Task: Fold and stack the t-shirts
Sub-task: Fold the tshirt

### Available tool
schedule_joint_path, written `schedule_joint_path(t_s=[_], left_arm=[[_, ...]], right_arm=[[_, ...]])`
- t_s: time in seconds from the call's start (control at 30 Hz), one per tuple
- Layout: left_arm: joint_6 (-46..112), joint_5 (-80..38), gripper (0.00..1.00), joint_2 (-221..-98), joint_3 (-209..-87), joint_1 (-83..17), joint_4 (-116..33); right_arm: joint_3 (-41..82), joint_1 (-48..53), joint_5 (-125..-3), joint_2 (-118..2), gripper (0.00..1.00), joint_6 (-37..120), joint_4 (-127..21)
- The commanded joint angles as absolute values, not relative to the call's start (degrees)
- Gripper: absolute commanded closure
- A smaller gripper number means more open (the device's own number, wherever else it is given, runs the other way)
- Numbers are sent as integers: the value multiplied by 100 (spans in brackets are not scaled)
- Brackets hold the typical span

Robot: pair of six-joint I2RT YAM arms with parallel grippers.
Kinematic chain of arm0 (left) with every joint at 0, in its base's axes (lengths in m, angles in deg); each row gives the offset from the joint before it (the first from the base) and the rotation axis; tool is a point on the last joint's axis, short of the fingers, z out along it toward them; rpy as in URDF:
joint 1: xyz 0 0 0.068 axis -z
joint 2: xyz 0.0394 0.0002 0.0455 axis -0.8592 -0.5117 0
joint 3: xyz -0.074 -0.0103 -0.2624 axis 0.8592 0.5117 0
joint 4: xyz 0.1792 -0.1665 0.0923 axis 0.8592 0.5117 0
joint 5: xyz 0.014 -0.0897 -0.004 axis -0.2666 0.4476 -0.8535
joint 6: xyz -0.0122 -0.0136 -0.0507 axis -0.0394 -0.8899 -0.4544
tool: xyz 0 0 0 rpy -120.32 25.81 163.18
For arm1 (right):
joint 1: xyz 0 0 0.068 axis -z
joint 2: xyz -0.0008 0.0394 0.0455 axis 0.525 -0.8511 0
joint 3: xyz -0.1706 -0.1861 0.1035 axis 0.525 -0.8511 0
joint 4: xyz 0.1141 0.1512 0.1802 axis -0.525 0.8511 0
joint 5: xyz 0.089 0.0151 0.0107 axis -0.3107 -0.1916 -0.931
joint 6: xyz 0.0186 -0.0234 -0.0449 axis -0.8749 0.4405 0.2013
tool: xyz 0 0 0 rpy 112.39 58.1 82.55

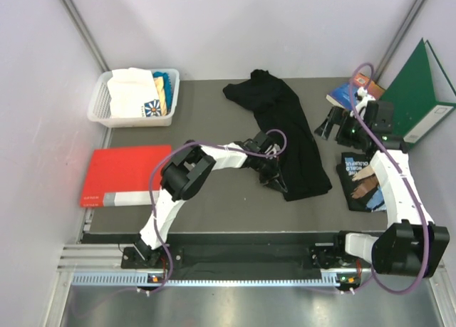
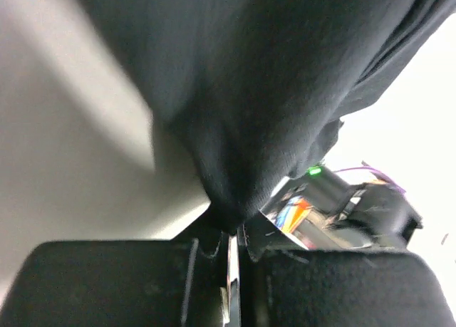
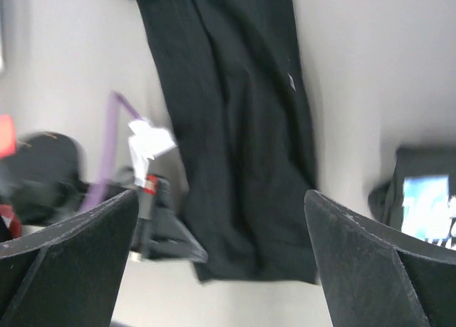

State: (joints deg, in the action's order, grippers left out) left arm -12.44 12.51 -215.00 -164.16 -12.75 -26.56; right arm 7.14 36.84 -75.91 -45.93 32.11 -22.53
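From above, the black t-shirt (image 1: 288, 127) lies on the grey worktop (image 1: 214, 113) in a long, bunched strip. It runs from 12 o'clock down toward 5 o'clock. The left pincer (image 1: 274, 174) sits at the shirt's near left edge, at about 7 o'clock of the cloth. The right pincer (image 1: 331, 124) is just beside the shirt at 3 o'clock, not touching it, with its fingers spread. A white basket (image 1: 98, 106) stands at 10 o'clock on the worktop. In it are white folded shirts (image 1: 130, 92) and a teal shirt (image 1: 166, 83). A red book (image 1: 125, 174) lies at 8 o'clock and a folded black t-shirt with a print at 4 o'clock.

From the left wrist, the black t-shirt (image 2: 249, 92) fills the top of the view. A point of it dips down at 6 o'clock. The left pincer (image 2: 231, 270) is pressed together there, pinching that bit of cloth.

From the right wrist, the black t-shirt (image 3: 235, 127) runs from 12 o'clock to 6 o'clock on the pale worktop (image 3: 356, 70). The right pincer (image 3: 221, 199) is spread wide and holds nothing. The folded black t-shirt with a print shows at 3 o'clock.
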Motion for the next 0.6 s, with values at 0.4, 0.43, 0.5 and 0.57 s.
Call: schedule_joint_path(t_s=[0.4, 0.43, 0.5, 0.57], left_arm=[[-685, 156, 100, -18029, -13462, -1212, 192], [-713, 156, 100, -17959, -13364, -1194, 210], [-731, 139, 100, -17774, -13206, -1203, 402], [-704, 130, 100, -17712, -13170, -1194, 483]], right_arm=[[-50, 3519, -8254, -4889, 0, 3810, -1992], [28, 3466, -8264, -4960, 0, 3845, -2001], [125, 3247, -8186, -5170, 0, 3863, -2009], [231, 2993, -8141, -5372, 0, 3880, -2062]])
